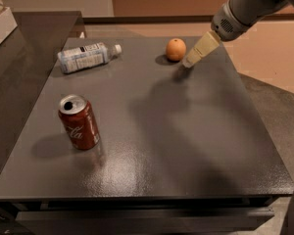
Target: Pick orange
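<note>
The orange (pixel 176 49) is a small round fruit sitting on the dark table (pixel 176 146) near its far edge, right of centre. My gripper (pixel 190 61) comes in from the upper right on a grey arm. Its pale fingers point down and left, with the tip just right of the orange and slightly nearer, well above the table surface. Nothing is held in it.
A red soda can (pixel 79 122) stands upright at the left front of the table. A clear plastic bottle (pixel 86 57) with a white label lies on its side at the far left. A dark counter (pixel 19 58) adjoins the table on the left.
</note>
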Controlling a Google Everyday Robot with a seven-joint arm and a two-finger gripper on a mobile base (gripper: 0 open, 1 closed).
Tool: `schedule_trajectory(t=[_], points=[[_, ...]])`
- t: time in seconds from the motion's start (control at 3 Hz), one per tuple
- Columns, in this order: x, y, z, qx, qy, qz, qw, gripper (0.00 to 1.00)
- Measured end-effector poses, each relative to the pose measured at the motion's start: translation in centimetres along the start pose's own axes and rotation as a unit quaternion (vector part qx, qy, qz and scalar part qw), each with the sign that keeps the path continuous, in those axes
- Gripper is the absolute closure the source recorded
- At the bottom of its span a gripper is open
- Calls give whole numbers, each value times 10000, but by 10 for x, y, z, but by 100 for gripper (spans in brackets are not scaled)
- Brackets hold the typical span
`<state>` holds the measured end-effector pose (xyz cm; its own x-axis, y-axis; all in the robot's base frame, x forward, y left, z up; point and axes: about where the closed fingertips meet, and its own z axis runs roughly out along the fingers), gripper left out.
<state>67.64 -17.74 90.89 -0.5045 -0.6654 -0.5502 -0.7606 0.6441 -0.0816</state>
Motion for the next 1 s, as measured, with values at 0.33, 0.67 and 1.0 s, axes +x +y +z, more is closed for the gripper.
schedule_trajectory(t=[0.33, 0.67, 1.0], points=[[-11, -10, 27, -185, -120, 299, 9993, 0], [-20, -21, 48, -281, -193, 581, 9977, 0], [-30, -30, 63, -248, -322, 828, 9957, 0]])
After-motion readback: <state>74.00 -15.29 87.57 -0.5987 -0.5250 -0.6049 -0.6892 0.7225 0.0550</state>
